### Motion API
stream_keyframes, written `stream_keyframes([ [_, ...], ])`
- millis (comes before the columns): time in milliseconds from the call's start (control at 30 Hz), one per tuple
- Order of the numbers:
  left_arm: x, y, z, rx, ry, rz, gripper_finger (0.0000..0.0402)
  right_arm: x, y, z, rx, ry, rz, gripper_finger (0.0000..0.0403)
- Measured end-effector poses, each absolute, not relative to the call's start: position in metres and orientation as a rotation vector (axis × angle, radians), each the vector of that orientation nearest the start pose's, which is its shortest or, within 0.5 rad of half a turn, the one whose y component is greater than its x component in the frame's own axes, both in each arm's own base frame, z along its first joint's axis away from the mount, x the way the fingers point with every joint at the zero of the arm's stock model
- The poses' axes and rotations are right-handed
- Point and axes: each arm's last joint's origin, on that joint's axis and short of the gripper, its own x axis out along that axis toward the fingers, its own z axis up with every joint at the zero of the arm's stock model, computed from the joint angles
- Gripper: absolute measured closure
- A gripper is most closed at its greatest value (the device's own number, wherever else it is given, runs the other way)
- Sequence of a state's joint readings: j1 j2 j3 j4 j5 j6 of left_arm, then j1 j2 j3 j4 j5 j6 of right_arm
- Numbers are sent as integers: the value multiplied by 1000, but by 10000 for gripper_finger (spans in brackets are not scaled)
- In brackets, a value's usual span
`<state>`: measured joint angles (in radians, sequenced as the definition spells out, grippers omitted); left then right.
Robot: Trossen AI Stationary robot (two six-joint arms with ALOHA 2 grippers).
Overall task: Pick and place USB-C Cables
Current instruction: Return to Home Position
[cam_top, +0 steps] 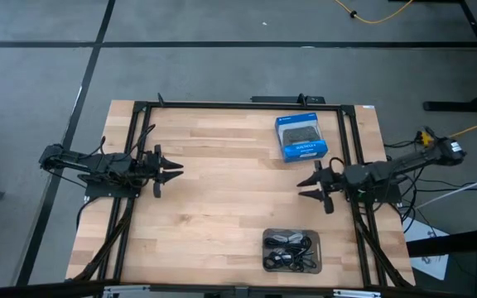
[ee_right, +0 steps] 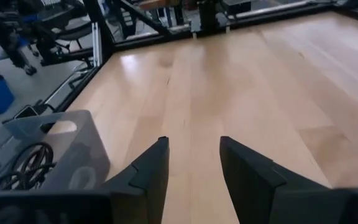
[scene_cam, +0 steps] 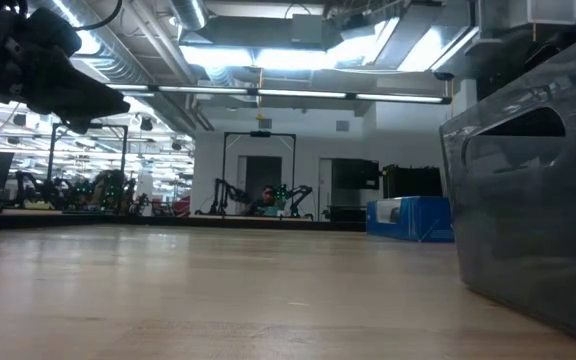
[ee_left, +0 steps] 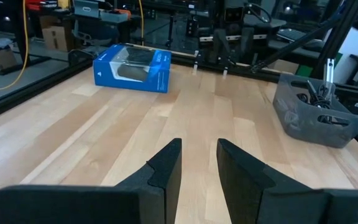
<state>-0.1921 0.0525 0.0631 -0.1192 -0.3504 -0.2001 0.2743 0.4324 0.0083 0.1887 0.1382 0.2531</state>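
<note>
The USB-C cables lie as small black and white bundles inside a grey bin at the table's near right; they show in the bin in the left wrist view and as black coils in the right wrist view. My left gripper hovers open over the table's left side, pointing right, and holds nothing. My right gripper hovers open at the right side, pointing left, above and beyond the bin, and it too holds nothing. Its fingers stand over bare wood.
A blue box lies flat near the far right of the table. A black frame rail runs along the far edge and both sides. In the low view the grey bin fills the right foreground. Bare wood lies between the grippers.
</note>
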Motion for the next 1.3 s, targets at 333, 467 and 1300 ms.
stream_keyframes([
  [333,95,-8,170,-170,89,168,305,101,19,162,106,64,115,255],
  [467,95,-8,170,-170,89,168,305,96,17,169,92,-25,118,255],
  [1300,95,-8,170,-170,89,168,305,97,16,169,105,-28,111,255],
])
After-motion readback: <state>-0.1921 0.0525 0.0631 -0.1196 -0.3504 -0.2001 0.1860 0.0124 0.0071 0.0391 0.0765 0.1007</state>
